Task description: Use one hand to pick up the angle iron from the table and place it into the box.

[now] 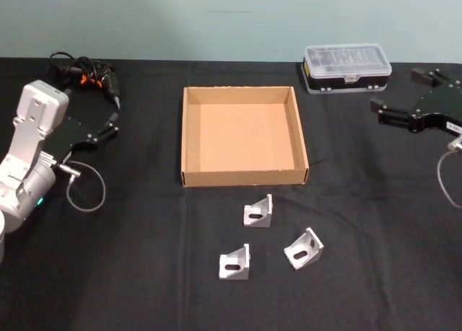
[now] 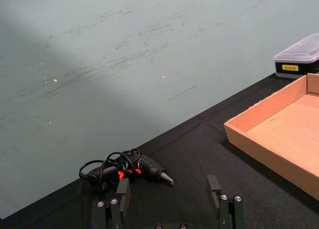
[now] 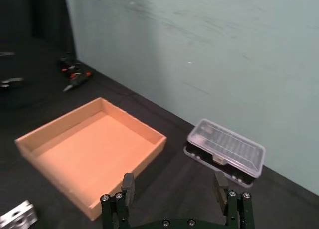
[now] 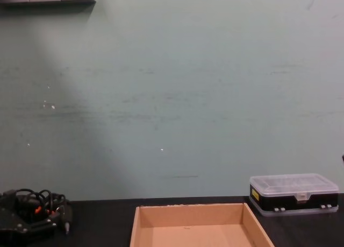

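Three silver angle irons lie on the black table (image 1: 137,266) in front of the box: one nearest it (image 1: 258,212), one at the front left (image 1: 234,263), one at the front right (image 1: 303,249). One angle iron (image 3: 17,216) also shows in the right wrist view. The tan cardboard box (image 1: 244,177) (image 3: 144,156) (image 2: 269,154) (image 4: 196,208) has nothing in it. My left gripper (image 1: 112,123) (image 2: 168,191) hovers open at the far left, holding nothing. My right gripper (image 1: 401,93) (image 3: 173,184) hovers open at the far right, well away from the irons.
A small black case with a clear lid (image 1: 346,68) (image 3: 224,151) (image 4: 294,194) stands behind the box to the right. A corded power tool (image 1: 90,75) (image 2: 144,166) lies at the back left, just beyond my left gripper. A wall closes off the table's far edge.
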### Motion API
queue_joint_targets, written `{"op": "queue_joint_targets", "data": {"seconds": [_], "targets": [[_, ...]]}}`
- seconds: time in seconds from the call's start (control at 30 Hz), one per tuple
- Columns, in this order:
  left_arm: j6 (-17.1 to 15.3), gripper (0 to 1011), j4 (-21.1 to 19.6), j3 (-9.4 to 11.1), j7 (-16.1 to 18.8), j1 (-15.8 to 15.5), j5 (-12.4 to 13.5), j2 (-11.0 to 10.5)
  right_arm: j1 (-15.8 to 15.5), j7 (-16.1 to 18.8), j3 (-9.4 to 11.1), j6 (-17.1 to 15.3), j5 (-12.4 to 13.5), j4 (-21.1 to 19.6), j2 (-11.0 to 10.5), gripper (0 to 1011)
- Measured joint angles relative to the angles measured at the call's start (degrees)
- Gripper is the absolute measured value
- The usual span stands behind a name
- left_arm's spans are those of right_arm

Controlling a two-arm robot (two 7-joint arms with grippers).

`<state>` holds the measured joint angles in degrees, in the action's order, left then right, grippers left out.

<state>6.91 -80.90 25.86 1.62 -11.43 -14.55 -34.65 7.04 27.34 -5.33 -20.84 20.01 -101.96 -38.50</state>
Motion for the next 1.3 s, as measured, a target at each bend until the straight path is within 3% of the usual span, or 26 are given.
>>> {"op": "queue_joint_targets", "data": {"seconds": [0.2,0.43,0.63,0.77,1.07,1.3], "targets": [[0.0,1000,0.0,0.0,0.0,0.0,0.0,0.0,1.34,4.72,-0.6,-0.41,1.81,-0.99,-3.73,1004],[0.0,1000,0.0,0.0,0.0,0.0,0.0,0.0,4.22,11.4,-3.22,-1.11,3.11,-1.23,-8.61,1004],[0.0,1000,0.0,0.0,0.0,0.0,0.0,0.0,7.3,16.52,-6.5,-1.45,3.23,-0.32,-11.9,1004],[0.0,1000,0.0,0.0,0.0,0.0,0.0,0.0,10.36,20.99,-10.13,-1.46,2.65,1.04,-13.8,1004],[0.0,1000,0.0,0.0,0.0,0.0,0.0,0.0,16.08,28.64,-18.05,-0.93,0.51,3.9,-14.76,1004],[0.0,1000,0.0,0.0,0.0,0.0,0.0,0.0,19.07,31.96,-22.36,-0.32,-1.12,5.11,-14.59,1004]]}}
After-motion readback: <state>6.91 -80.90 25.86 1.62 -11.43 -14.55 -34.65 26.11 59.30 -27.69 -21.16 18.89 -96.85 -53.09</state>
